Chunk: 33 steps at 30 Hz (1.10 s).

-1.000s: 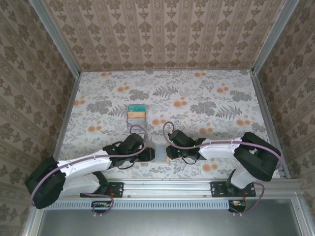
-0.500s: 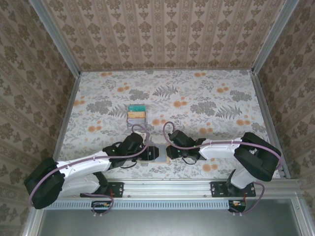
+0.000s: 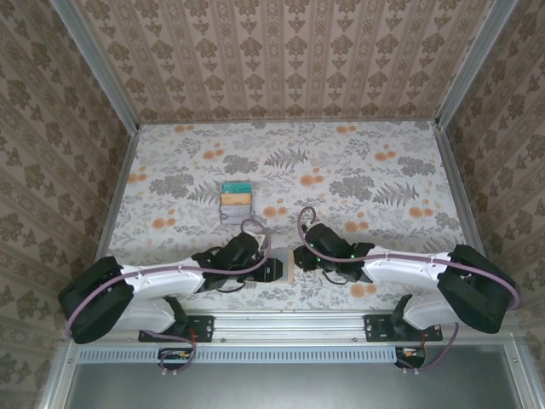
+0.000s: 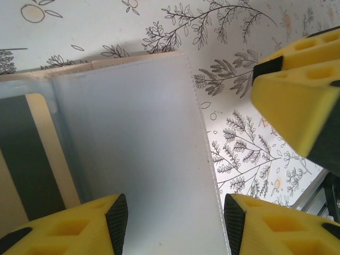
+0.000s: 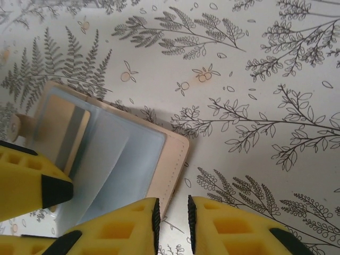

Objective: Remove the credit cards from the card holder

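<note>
- Floral-printed cloth covers the bench [image 3: 383, 162], and damask wallpaper [image 3: 289, 60] closes it in on three sides.
- From the overhead view I see both arms folded low and reaching inward, meeting near the front edge at the middle.
- I find the card holder [image 3: 283, 267] lying between the two grippers, opened flat with its grey-blue inside up and its tan edge showing.
- My left gripper [image 3: 271, 271] hangs over one inner panel. On the left wrist camera its jaws [image 4: 175, 226] stand apart above the card holder [image 4: 138, 149], gripping nothing.
- My right gripper [image 3: 300, 259] sits at the opposite side. On the right wrist camera its jaws [image 5: 173, 223] are almost together, with a thin slit of bench between them, just beside the tan corner of the card holder [image 5: 122, 154].
- One yellow pad of the opposing gripper shows in each wrist view.
- I can see a striped card [image 5: 66, 133], pale with a dark band, inside a clear pocket of the panel away from the right jaws.
- Three credit cards [image 3: 236, 198], teal, yellow and pale grey, lie fanned on the bench farther back and to the left, well apart from both grippers.
</note>
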Each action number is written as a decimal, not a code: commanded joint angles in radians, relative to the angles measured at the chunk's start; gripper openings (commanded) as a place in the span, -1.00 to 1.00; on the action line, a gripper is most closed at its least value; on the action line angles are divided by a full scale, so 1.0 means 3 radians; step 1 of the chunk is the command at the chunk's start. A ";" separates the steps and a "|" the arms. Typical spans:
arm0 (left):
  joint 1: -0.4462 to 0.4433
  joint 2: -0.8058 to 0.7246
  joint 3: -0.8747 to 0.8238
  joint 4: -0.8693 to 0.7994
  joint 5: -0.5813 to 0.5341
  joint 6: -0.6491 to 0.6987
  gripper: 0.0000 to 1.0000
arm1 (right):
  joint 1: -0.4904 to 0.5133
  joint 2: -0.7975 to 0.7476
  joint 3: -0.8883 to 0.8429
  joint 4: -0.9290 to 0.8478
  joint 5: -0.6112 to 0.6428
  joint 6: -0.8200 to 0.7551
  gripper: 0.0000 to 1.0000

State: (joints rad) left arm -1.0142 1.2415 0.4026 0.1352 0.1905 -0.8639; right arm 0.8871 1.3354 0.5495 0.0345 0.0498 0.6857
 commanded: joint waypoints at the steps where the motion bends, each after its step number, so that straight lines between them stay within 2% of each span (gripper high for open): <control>1: -0.0004 -0.0133 0.0120 -0.0122 -0.0081 0.0019 0.04 | -0.0015 -0.0060 -0.0019 -0.0076 0.0038 0.0064 -0.50; 5: 0.0143 -0.0498 0.0031 -0.0440 -0.0185 0.0055 0.01 | -0.0016 -0.0074 0.0003 -0.0034 -0.0070 0.0105 -0.48; 14: 0.0676 -0.1180 -0.0346 -0.0803 -0.0046 0.0057 -0.08 | 0.0030 -0.0192 0.0151 -0.0039 -0.0237 0.0161 -0.43; 16: 0.0751 -0.1235 -0.0386 -0.0864 -0.0048 0.0069 -0.16 | 0.0052 -0.0163 0.0186 0.0018 -0.0325 0.0200 -0.43; 20: 0.0834 -0.1205 -0.0482 -0.0718 0.0051 0.0053 -0.31 | 0.0115 0.0011 0.0238 0.0199 -0.0469 0.0378 -0.45; 26: 0.0830 -0.0970 -0.0518 -0.0475 0.0117 0.0042 -0.42 | 0.0206 0.0390 0.0247 0.0648 -0.0662 0.0765 -0.48; 33: 0.0824 -0.0891 -0.0567 -0.0544 -0.0031 -0.0001 -0.61 | 0.0234 0.0827 0.0238 0.1144 -0.0839 0.1241 -0.54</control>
State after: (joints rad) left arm -0.7704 0.9733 0.2489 -0.0338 0.2008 -0.8616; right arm 0.9501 1.5486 0.6090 0.2855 -0.1585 0.9668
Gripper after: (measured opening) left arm 0.205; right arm 0.234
